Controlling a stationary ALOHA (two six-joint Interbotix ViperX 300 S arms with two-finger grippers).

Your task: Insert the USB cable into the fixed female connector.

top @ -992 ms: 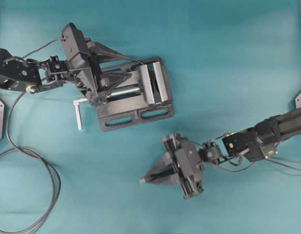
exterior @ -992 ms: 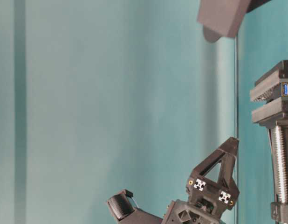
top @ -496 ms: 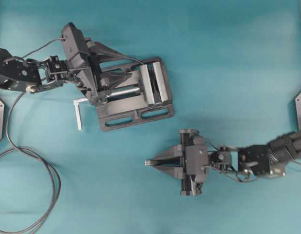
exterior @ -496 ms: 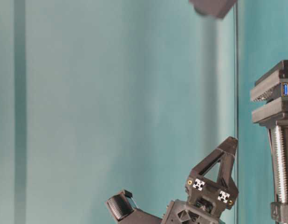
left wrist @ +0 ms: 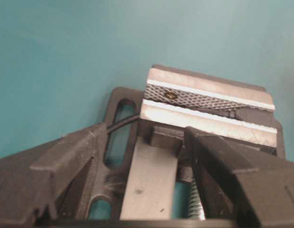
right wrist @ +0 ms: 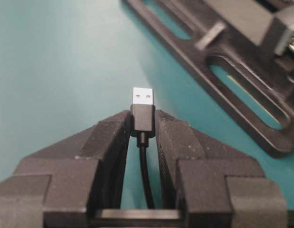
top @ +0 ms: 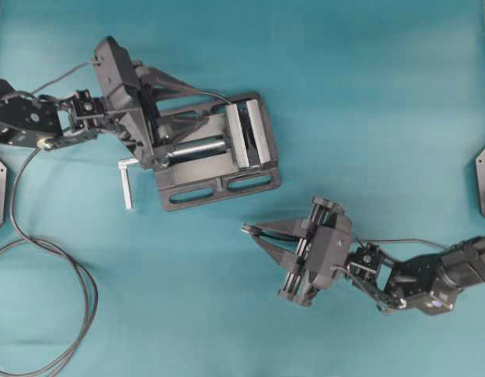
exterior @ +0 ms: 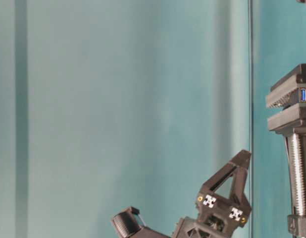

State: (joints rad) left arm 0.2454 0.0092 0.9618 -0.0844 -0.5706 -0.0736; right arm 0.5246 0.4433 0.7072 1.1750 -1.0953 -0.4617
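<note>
1. The right tool [right wrist: 143,124] is clamped on the black plug of the USB cable [right wrist: 142,115]. The plug's shiny silver tip sticks out past the fingertips.
2. The thin dark cable runs back between the two black fingers [right wrist: 109,137].
3. From above, the right tool [top: 250,230] is over the teal surface [top: 368,94]. It is below the grey metal vise [top: 219,153], near it but not touching.
4. The fixed female connector [exterior: 304,94] is a tiny socket with blue inside. It sits pinched in the vise's top.
5. The left tool [left wrist: 142,147] is spread wide apart over the vise. It holds nothing.
6. A long black cable [top: 50,259] loops on the surface at the left.
</note>
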